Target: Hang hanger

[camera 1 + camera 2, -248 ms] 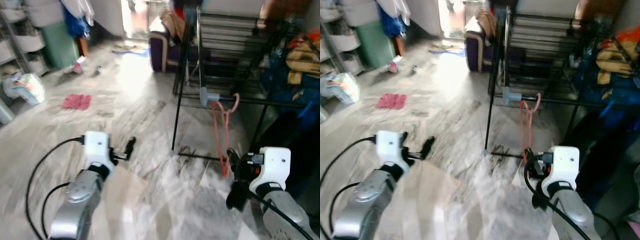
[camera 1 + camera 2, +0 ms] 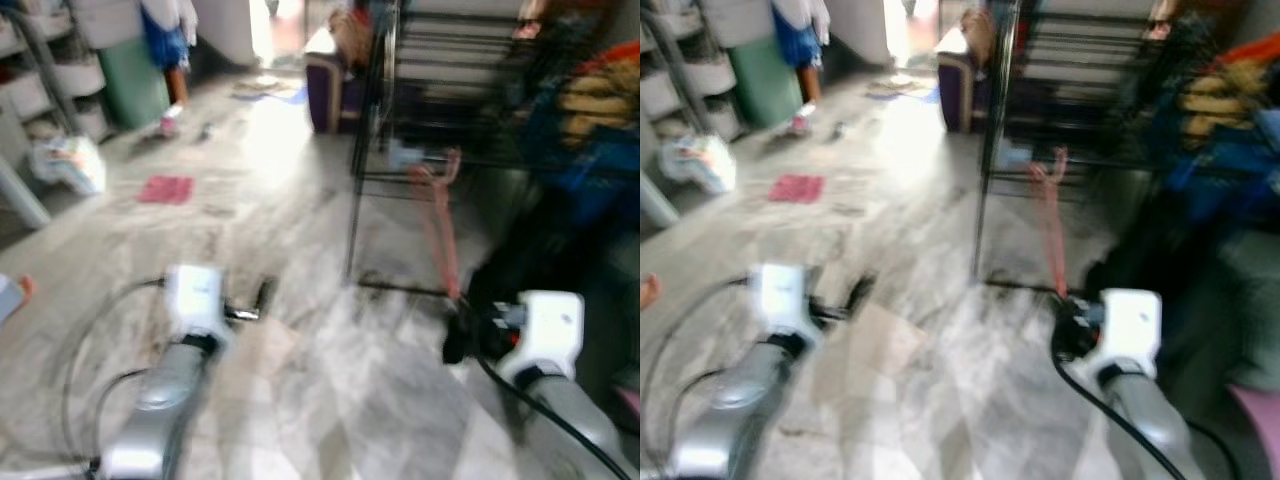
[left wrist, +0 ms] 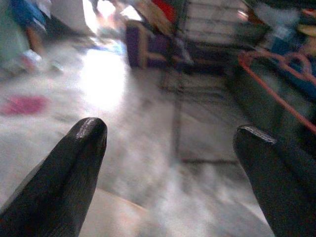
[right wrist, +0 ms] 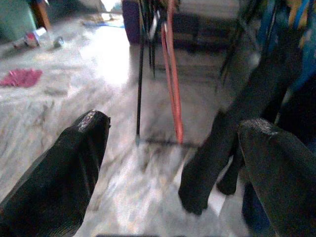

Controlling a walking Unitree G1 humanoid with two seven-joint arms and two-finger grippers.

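Your red hanger (image 2: 438,222) hangs on the black rack (image 2: 372,150), just past your right gripper (image 4: 173,148). From the head, that gripper looks close to the hanger's bottom end. The right wrist view shows its fingers spread wide, holding nothing. Your left gripper (image 3: 170,143) is also wide open and empty, over the grey floor (image 2: 300,220).
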